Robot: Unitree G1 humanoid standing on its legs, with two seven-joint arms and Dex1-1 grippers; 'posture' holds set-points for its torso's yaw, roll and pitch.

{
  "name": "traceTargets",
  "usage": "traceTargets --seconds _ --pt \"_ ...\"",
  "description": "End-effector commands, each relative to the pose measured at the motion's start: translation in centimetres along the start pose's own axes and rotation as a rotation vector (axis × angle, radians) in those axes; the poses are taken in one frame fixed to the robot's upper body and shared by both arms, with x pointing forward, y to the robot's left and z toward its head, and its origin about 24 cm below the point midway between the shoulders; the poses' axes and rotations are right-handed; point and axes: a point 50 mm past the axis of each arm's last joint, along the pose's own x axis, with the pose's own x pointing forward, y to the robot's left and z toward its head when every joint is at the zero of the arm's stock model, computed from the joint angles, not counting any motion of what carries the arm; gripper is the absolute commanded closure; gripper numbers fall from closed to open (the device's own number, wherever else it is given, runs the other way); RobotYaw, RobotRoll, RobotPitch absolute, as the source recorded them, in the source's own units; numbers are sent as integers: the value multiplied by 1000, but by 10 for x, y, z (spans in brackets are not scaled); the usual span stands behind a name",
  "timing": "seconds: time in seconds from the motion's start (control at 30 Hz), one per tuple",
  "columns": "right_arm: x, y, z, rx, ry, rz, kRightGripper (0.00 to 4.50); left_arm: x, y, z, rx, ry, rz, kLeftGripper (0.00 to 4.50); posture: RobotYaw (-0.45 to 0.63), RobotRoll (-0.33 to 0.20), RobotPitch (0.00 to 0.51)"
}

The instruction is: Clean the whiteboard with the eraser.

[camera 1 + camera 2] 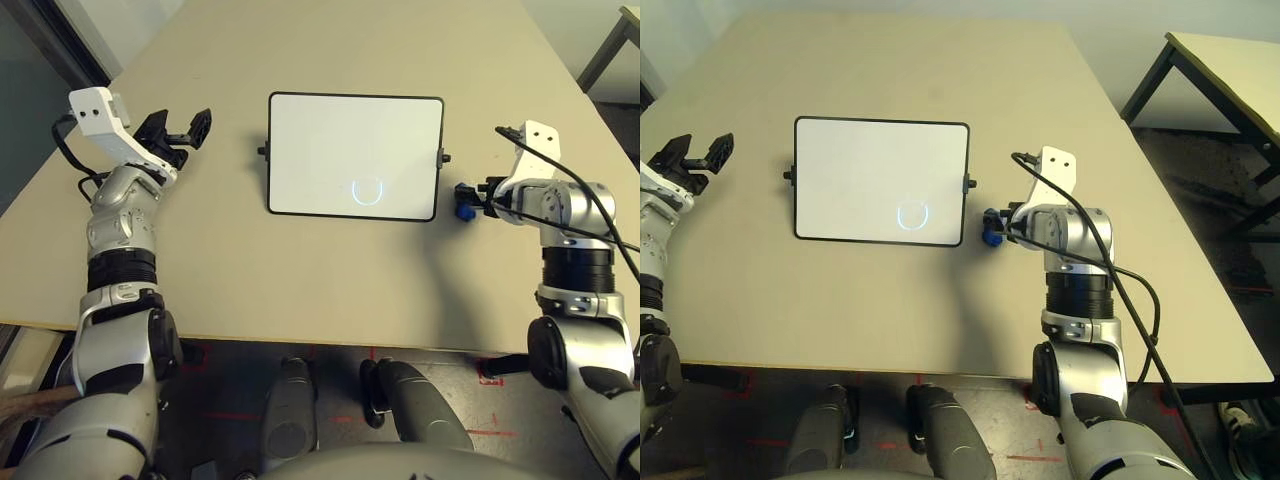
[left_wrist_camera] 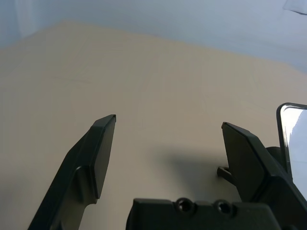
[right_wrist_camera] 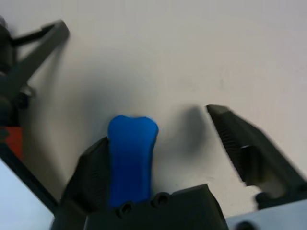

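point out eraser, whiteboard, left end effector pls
eraser [image 3: 130,158], right wrist view, middle of the blue block.
whiteboard [image 1: 340,140], left eye view, bare white surface above the blue circle.
left end effector [image 2: 168,127], left wrist view, gap midway between the two black fingertips.

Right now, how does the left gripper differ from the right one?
The left gripper is empty, well away from the whiteboard's left edge; the right gripper has the blue eraser against one finger, beside the board's right edge. Both are open, above the table.
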Motion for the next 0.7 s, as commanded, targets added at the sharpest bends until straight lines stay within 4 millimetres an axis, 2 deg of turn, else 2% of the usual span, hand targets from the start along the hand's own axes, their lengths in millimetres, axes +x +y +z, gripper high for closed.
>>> traceTargets --seconds 0.03,0.2,0.37,0.5,0.7 --pt "-11 -9 16 42 -76 15 27 7 -9 4 5 8 -30 0 -34 0 140" --pt "-23 -28 25 59 -163 -40 27 13 -14 3 2 13 -47 0 -56 0 158" --pt "-33 -64 40 82 -424 -162 27 18 -16 7 18 -19 -21 0 -67 0 160" --pt "-14 -95 16 -27 -631 -208 27 11 -3 6 72 -74 86 0 -65 0 149" --pt "7 -118 -30 -31 -681 -266 27 -6 18 -9 169 -86 210 0 -57 0 136"
